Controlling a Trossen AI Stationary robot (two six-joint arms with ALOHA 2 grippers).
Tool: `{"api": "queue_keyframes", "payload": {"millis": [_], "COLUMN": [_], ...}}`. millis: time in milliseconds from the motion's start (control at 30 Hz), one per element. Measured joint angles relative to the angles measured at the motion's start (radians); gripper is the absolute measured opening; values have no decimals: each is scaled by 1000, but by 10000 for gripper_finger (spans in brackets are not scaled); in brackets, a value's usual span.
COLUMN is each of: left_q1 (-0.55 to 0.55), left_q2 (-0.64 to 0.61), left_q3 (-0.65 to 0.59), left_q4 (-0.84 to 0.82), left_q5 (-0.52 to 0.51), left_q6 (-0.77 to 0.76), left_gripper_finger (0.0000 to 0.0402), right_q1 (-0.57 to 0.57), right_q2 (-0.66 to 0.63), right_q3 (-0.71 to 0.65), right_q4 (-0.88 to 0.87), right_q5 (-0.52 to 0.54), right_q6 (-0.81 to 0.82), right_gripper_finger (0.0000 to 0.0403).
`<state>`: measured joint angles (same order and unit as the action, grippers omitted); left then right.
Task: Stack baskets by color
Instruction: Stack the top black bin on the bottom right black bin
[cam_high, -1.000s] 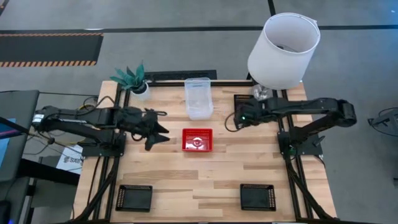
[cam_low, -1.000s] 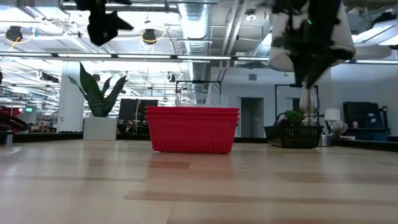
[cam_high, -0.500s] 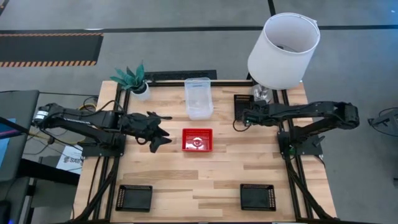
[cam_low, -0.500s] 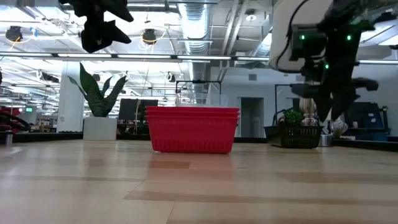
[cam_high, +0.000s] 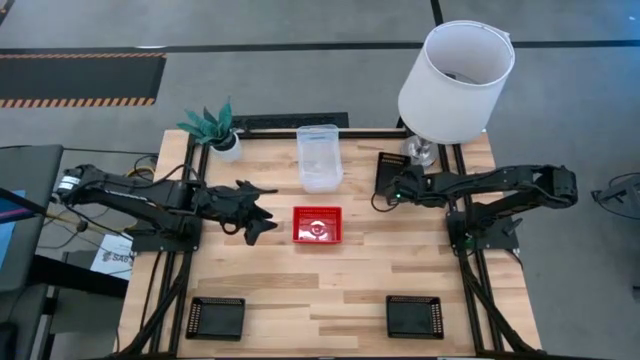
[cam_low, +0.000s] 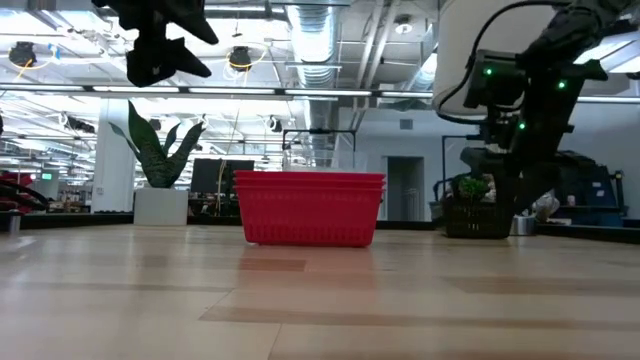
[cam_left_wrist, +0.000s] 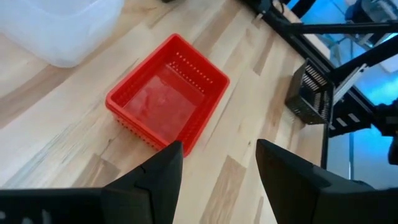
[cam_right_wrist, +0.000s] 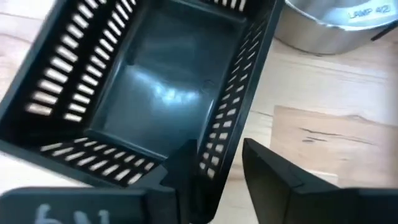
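Note:
A stack of red baskets (cam_high: 317, 225) stands on its base mid-table, and a stack of clear baskets (cam_high: 320, 158) stands behind it. One black basket (cam_high: 392, 170) sits at the far right by the lamp's base. Two more black baskets (cam_high: 215, 318) (cam_high: 415, 316) rest near the front edge. My right gripper (cam_right_wrist: 219, 149) is open, low over the far black basket (cam_right_wrist: 149, 87), with one finger inside it and one outside its wall. My left gripper (cam_left_wrist: 217, 168) is open in the air, left of the red stack (cam_left_wrist: 165, 99). My right gripper comes slanting down from the table's right, its fingers on either side of the far black basket's side wall (cam_right_wrist: 227, 118) near a corner. I cannot tell whether either finger touches the wall. The basket stands flat on the table.
A white lampshade (cam_high: 455, 80) rises over the far right corner, and its metal base (cam_right_wrist: 336, 25) stands right beside the black basket. A small potted plant (cam_high: 212, 125) stands at the far left. Bare wood lies between the red stack and the front baskets.
My right gripper has come down from above the table to the far black basket and tipped more steeply, ending with its fingers astride the basket's wall. My left gripper has rolled a little while staying high beside the red stack.

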<state>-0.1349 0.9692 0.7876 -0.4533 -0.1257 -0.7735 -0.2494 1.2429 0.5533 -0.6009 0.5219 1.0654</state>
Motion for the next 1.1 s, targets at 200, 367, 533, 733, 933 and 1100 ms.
{"api": "queue_keyframes", "payload": {"millis": [200, 367, 533, 733, 933, 1100], "left_q1": [-10, -44, -74, -96, -104, -102], "left_q2": [27, 47, 61, 83, 109, 120], "left_q3": [1, 1, 1, -1, 0, 1], "left_q4": [14, -3, -12, -17, 2, 18], "left_q5": [-2, -14, -19, -36, -44, -50], "left_q6": [0, 23, 36, 55, 88, 131], "left_gripper_finger": [190, 190, 190, 190, 190, 190], "right_q1": [-28, 16, 107, 267, 522, 836], "right_q2": [6, -40, -124, -241, -333, -367], "right_q3": [-18, -16, -15, 51, 163, 201], "right_q4": [26, 27, 24, -63, -190, -91], "right_q5": [-35, -28, -23, 31, 21, -123], "right_q6": [0, -1, 33, 87, 8, -113], "right_gripper_finger": [75, 15, 11, 7, 6, 6]}}
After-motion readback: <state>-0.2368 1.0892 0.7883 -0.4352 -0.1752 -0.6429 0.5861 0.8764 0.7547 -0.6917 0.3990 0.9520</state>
